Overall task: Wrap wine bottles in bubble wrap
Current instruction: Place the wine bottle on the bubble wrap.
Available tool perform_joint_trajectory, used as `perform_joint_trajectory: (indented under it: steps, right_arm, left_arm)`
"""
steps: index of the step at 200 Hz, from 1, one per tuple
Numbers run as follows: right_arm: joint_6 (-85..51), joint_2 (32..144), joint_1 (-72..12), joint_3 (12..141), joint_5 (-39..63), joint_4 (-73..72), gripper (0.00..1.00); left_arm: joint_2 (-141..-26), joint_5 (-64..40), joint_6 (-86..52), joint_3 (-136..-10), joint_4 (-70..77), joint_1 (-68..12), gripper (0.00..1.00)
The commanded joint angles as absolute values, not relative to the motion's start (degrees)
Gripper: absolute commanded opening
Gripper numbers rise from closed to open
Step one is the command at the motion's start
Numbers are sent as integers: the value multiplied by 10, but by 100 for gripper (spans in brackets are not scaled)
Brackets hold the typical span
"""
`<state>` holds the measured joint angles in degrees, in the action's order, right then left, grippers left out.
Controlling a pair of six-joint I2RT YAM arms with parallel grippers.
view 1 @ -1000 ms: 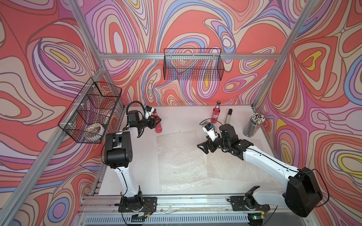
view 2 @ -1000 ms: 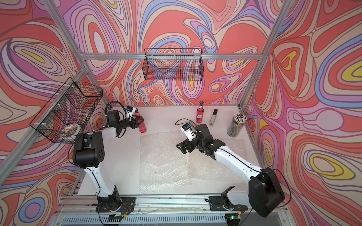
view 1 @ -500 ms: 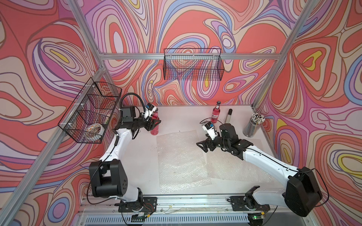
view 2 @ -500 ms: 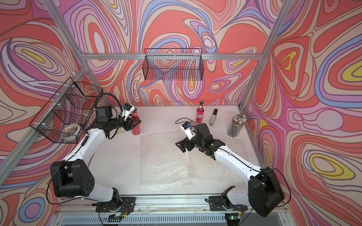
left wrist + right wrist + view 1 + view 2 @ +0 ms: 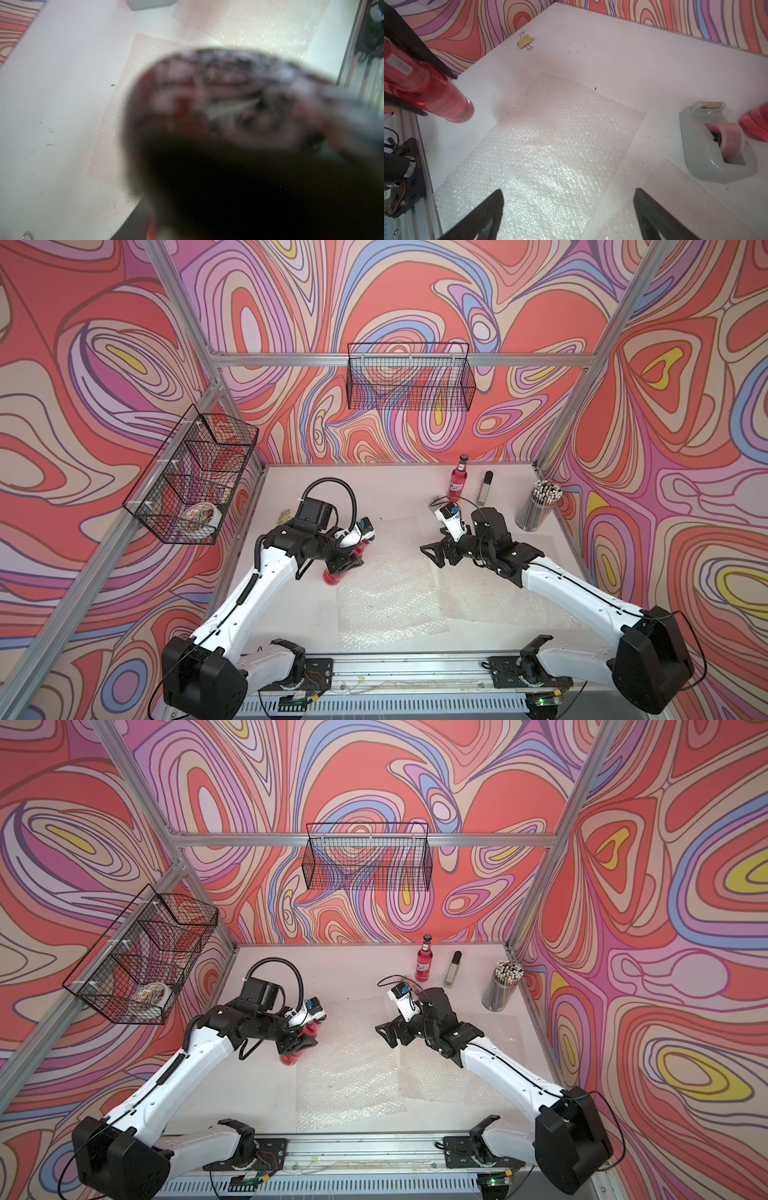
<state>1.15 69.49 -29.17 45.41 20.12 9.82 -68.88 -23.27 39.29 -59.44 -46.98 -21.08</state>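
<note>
My left gripper (image 5: 347, 561) is shut on a wine bottle (image 5: 332, 577) of pink-red liquid. It holds the bottle tilted, base low, at the left edge of a bubble wrap sheet (image 5: 386, 593). The right wrist view shows this bottle (image 5: 425, 89) between black fingers (image 5: 415, 52). In the left wrist view the bottle (image 5: 218, 99) is a blur that hides the jaws. My right gripper (image 5: 432, 556) hangs open over the wrap (image 5: 556, 145), beside a second sheet (image 5: 498, 589). Another wine bottle (image 5: 457, 481) stands upright at the back.
A grey tape dispenser (image 5: 708, 145) sits by the far sheet corner. A silver-and-black bar (image 5: 484, 488) and a pen cup (image 5: 536, 510) stand back right. A yellow binder clip (image 5: 524, 41) lies back left. Wire baskets (image 5: 191, 477) (image 5: 409, 377) hang on the walls.
My left arm has swung from the back left corner toward the middle, carrying the bottle up and tilting it at the wrap's left edge. The right arm has barely moved.
</note>
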Motion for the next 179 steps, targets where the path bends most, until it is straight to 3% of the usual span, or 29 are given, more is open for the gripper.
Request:
perform_joint_trajectory:
  steps: [1, 53, 113, 179]
  right_arm:
    - [1, 667, -289, 435, 194, 102, 98]
    - [-5, 631, -288, 410, 186, 110, 98]
    - [0, 627, -286, 401, 188, 112, 98]
    - [-3, 601, -283, 391, 191, 115, 98]
  left_arm:
    - [-706, -160, 417, -593, -465, -252, 20]
    - [-792, -121, 425, -620, -446, -335, 21]
    - [-923, -68, 331, -680, -449, -399, 21]
    - [-1006, -73, 331, -688, -395, -429, 26]
